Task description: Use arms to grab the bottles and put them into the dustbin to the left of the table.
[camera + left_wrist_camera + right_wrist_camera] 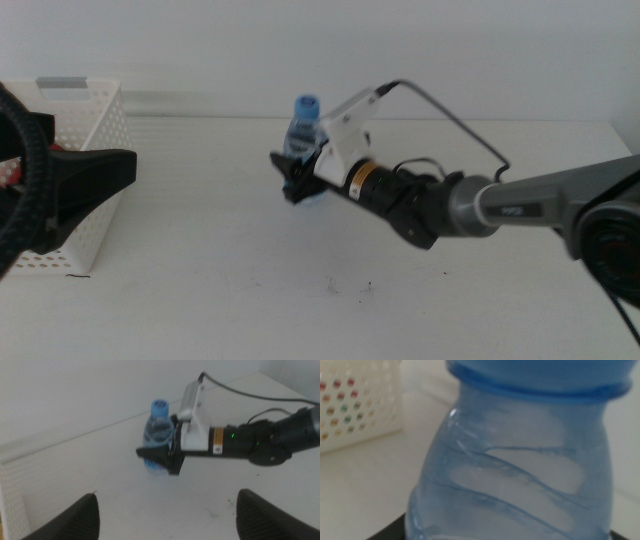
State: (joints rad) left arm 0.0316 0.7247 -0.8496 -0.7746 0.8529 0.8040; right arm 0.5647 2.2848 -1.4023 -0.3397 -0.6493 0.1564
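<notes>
A small clear water bottle (303, 128) with a blue cap is held just above the table, mid-table. My right gripper (297, 183) reaches in from the right and is shut on its lower body; the bottle (159, 435) stays upright between the black jaws (156, 460). In the right wrist view the bottle (520, 470) fills the picture. The white perforated dustbin (95, 125) sits at the table's left end, apart from the bottle. My left gripper (172, 520) waits open near the dustbin, holding nothing and facing the bottle.
The right arm's white mount (345, 135) and black cable (450, 115) rise above the bottle. Red and green colours show through the dustbin's holes (350, 400). Small dark specks (350, 288) mark the white table (220, 290) near the front.
</notes>
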